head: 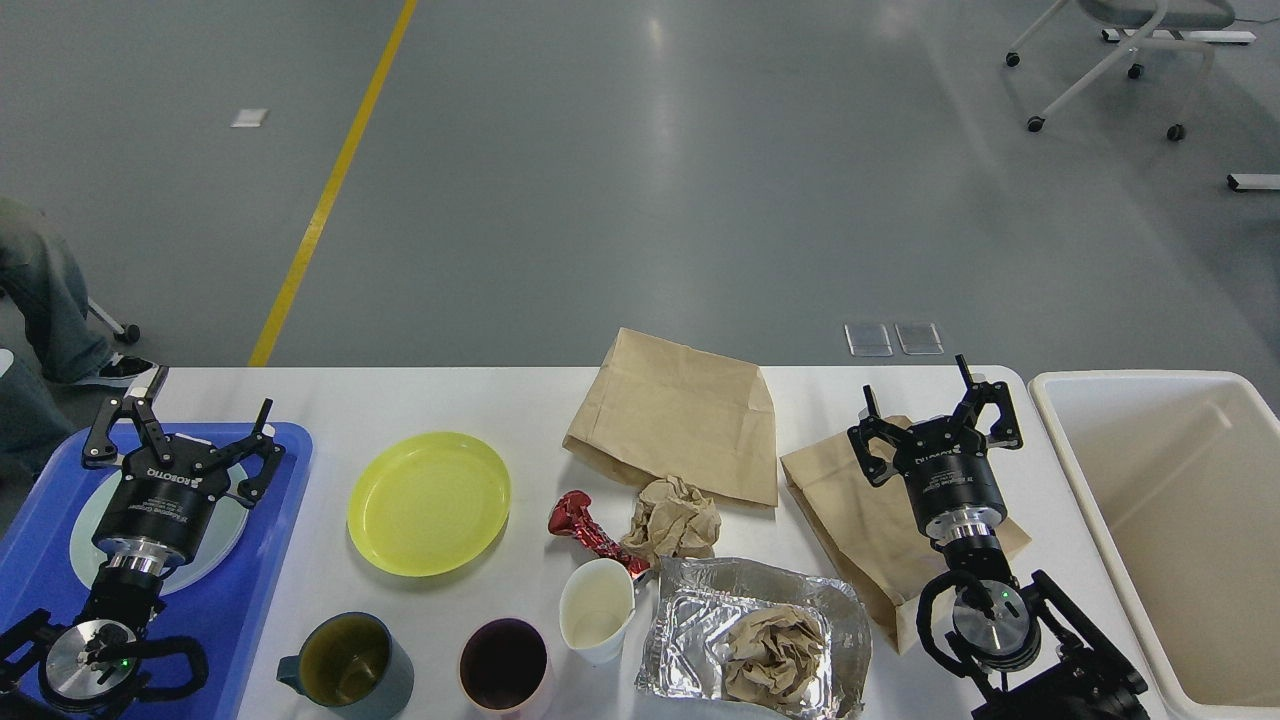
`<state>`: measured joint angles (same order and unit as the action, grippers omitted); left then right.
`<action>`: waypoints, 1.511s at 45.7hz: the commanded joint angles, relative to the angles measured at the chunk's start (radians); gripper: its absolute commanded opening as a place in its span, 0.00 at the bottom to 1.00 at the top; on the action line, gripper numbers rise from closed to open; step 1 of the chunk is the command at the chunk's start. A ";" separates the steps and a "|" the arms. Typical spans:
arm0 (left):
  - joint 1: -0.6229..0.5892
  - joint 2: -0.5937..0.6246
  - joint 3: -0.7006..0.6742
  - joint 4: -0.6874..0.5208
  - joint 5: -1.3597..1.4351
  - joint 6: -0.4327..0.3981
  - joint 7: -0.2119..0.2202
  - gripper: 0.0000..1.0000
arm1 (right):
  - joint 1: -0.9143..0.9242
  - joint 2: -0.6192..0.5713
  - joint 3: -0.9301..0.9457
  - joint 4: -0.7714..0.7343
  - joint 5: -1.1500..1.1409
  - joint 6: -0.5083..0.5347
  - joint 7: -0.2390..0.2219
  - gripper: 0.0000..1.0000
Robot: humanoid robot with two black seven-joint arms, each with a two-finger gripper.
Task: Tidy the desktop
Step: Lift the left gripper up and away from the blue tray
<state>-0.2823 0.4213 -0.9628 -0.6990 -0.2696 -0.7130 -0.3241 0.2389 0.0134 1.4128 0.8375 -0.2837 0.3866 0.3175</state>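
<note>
Desktop (480, 395) clutter fills the lower half of your head view: the white tabletop runs from the blue tray (270, 560) on the left to the cream-white bin (1100, 480) standing just off its right end.

Your left gripper (178, 425) hovers over the tray with its fingers spread wide and nothing between them; under it lies a pale round plate (225, 530). Your right gripper (935, 405) is likewise spread and holds nothing, poised above a flattened brown paper bag (850, 520) near the right edge.

Between the arms you have a yellow plate (428, 502), empty, just right of the tray. A larger brown paper bag (680, 415) lies flat at the far edge, and a crumpled ball of brown paper (675, 520) touches its near side. A red foil wrapper (585, 528) lies just left of that ball.

Along the near edge, left to right, stand a grey-blue mug (345, 665), a pink cup (505, 668) with a dark inside, and a white paper cup (597, 610), tilted slightly. Beside the paper cup sits a foil container (690, 620) with a second crumpled brown paper wad (775, 655) inside it.
</note>
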 commanded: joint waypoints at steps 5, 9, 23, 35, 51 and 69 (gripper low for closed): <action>0.000 -0.004 -0.008 0.010 -0.008 0.001 0.002 0.98 | -0.001 -0.001 0.000 0.000 0.000 0.000 0.002 1.00; 0.000 -0.001 -0.010 0.016 -0.005 0.004 -0.001 0.98 | -0.001 -0.001 0.000 0.002 0.001 0.000 0.000 1.00; 0.003 0.002 -0.001 0.018 0.000 -0.003 0.003 0.98 | -0.001 -0.001 0.000 0.000 0.000 0.000 0.000 1.00; -0.015 0.111 0.067 0.015 -0.026 0.009 -0.009 0.98 | -0.003 -0.001 0.000 0.000 0.001 0.000 0.002 1.00; -0.394 0.409 0.809 0.003 -0.028 0.023 -0.006 0.98 | -0.001 0.000 0.000 0.002 0.001 0.000 0.002 1.00; -1.109 0.403 1.731 -0.140 -0.017 0.032 0.011 0.98 | -0.001 -0.001 0.000 0.002 0.001 0.000 0.000 1.00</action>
<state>-1.2076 0.8326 0.5856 -0.7543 -0.2884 -0.6836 -0.3139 0.2377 0.0130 1.4128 0.8391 -0.2829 0.3866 0.3180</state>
